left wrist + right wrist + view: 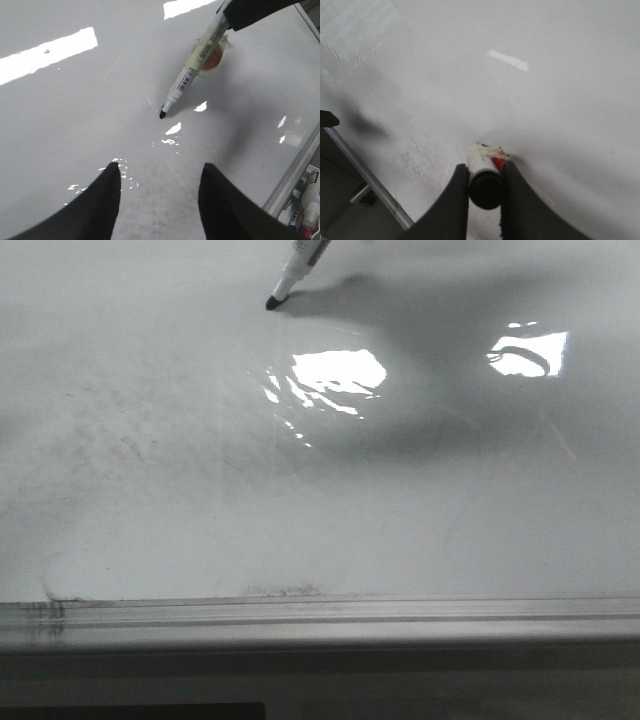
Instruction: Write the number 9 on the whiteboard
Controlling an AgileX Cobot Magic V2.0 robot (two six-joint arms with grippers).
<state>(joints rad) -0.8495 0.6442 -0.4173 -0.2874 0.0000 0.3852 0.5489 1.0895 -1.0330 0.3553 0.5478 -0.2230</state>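
The right pincer (484, 187) pinches a marker (192, 75), tilted so its black tip meets the far part of the whiteboard (200, 490), ready to write. No 9 shows yet. The left pincer (159, 197) hovers spread and empty, nearer.

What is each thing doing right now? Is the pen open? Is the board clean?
marker: uncapped, tilted, tip at the board, held by the right gripper
whiteboard: no 9 visible yet, only faint grey smudges and glare
right gripper: shut on the marker
left gripper: open, empty, above the board
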